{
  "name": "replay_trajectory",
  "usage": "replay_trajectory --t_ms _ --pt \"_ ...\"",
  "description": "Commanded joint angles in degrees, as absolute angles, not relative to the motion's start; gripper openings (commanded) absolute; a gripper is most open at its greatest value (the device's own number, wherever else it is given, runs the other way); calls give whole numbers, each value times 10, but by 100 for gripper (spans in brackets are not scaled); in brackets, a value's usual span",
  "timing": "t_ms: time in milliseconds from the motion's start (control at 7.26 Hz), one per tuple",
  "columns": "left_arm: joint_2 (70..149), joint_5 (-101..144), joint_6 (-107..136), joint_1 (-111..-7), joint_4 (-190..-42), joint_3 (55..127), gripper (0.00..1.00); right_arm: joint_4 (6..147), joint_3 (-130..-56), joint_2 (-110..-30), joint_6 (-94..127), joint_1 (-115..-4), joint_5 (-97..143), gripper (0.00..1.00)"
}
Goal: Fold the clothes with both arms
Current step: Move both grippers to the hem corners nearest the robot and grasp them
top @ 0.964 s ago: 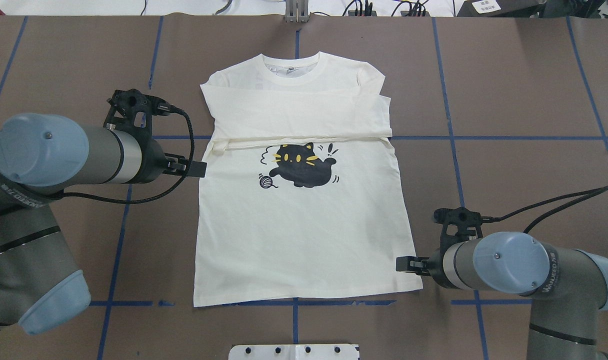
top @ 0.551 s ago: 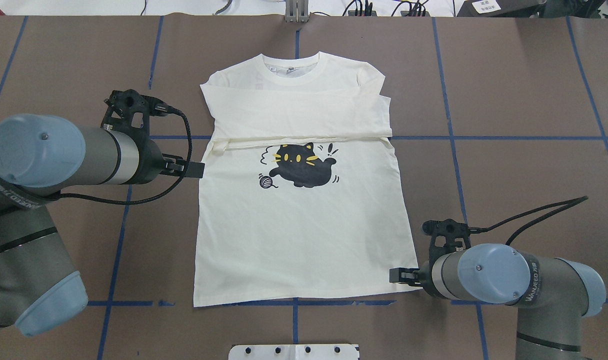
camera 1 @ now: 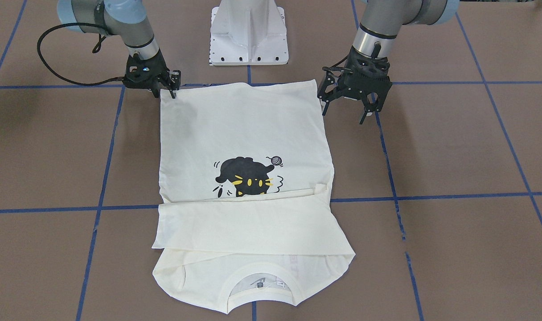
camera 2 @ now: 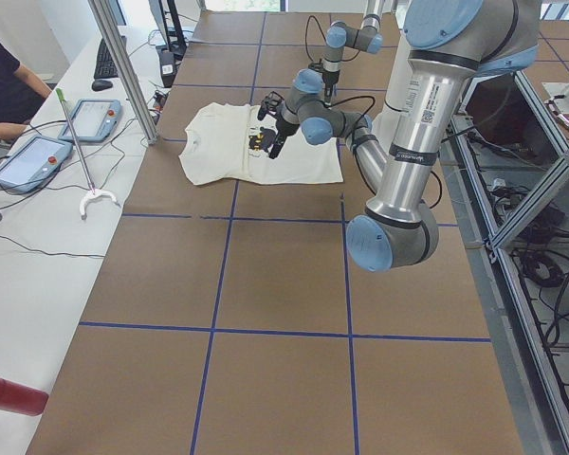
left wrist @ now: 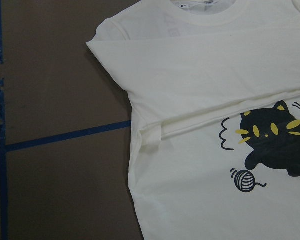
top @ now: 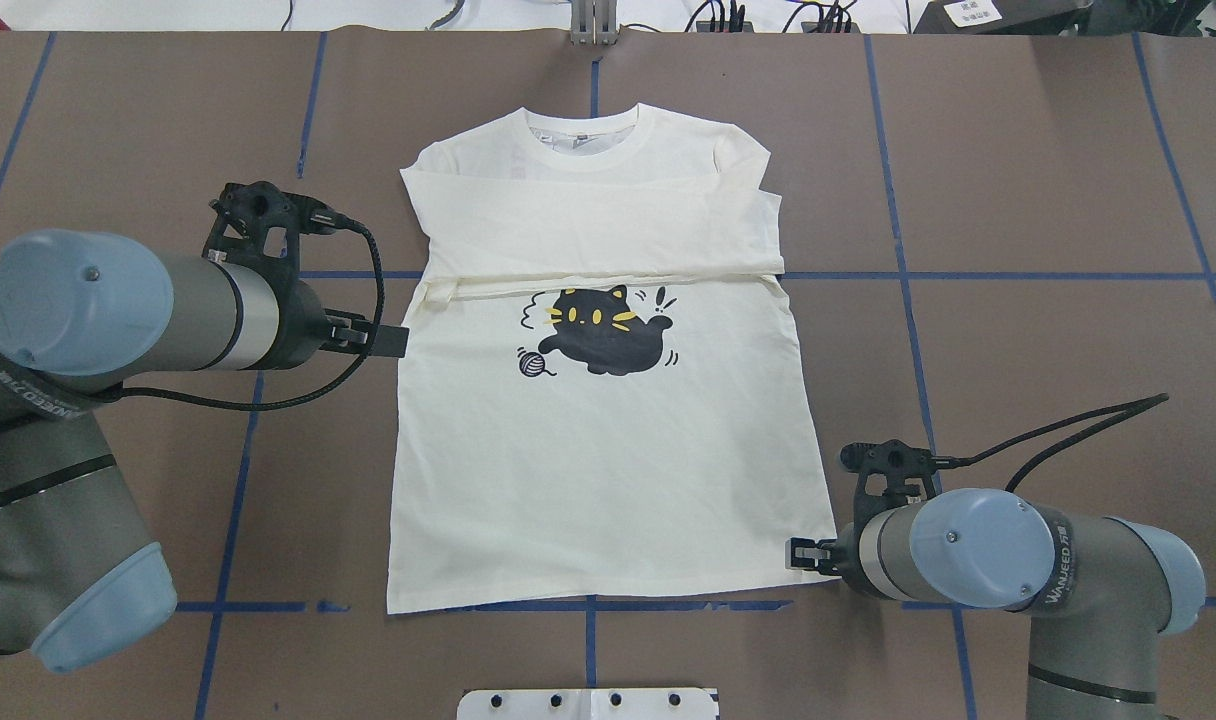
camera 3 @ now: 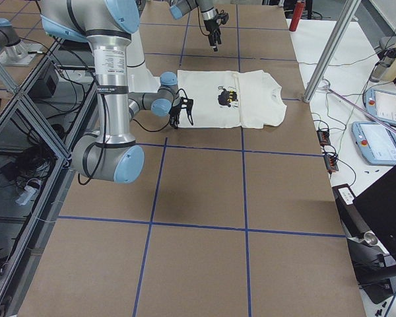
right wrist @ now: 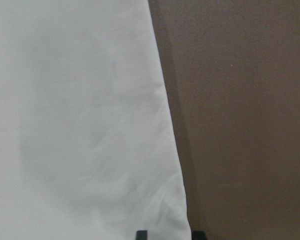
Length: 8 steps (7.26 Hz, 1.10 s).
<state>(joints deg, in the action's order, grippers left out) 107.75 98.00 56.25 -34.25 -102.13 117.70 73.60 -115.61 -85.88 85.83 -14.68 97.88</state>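
Right gripper [camera 1: 166, 90], part-open, has the T-shirt [camera 1: 244, 129] hem corner between its tips (poised to pinch). Left gripper [camera 1: 342, 113] gapes empty, shirt edge just beside.

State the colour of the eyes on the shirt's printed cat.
Yellow eyes on a black cat; clearest in the left wrist view.

Brown covering crossed by blue tape lines [top: 1018, 275] lay over the table [top: 1068, 150]. Along its far edge ran a white bench [camera 2: 38, 218] carrying two teach pendants [camera 2: 101, 118], a keyboard [camera 2: 106, 59] and cables [top: 723, 15]; an aluminium post [camera 2: 123, 66] rose there.
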Motion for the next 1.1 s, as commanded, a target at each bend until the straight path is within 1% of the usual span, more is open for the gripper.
replay_trajectory --t_ms 0,275,413,551,688,826,964 --pt "1077 980 562 -343 -1021 1176 100 736 -1163 -860 859 -148 976 0" --pt "1074 981 576 -342 -1023 1168 100 736 -1172 -866 876 -149 967 0" --pt "1063 993 697 -334 -1037 1149 100 736 -1185 -863 881 -149 963 0" --pt "1047 1008 797 -308 -1077 1156 100 736 -1200 -867 882 -150 964 0" --pt "1023 997 877 -237 -1081 1167 100 736 -1208 -869 882 -153 962 0" --pt "1021 989 924 -201 -1073 1172 99 736 -1208 -867 882 -153 962 0" --pt "1020 959 952 -167 -1044 1172 94 735 -1208 -866 882 -153 961 0"
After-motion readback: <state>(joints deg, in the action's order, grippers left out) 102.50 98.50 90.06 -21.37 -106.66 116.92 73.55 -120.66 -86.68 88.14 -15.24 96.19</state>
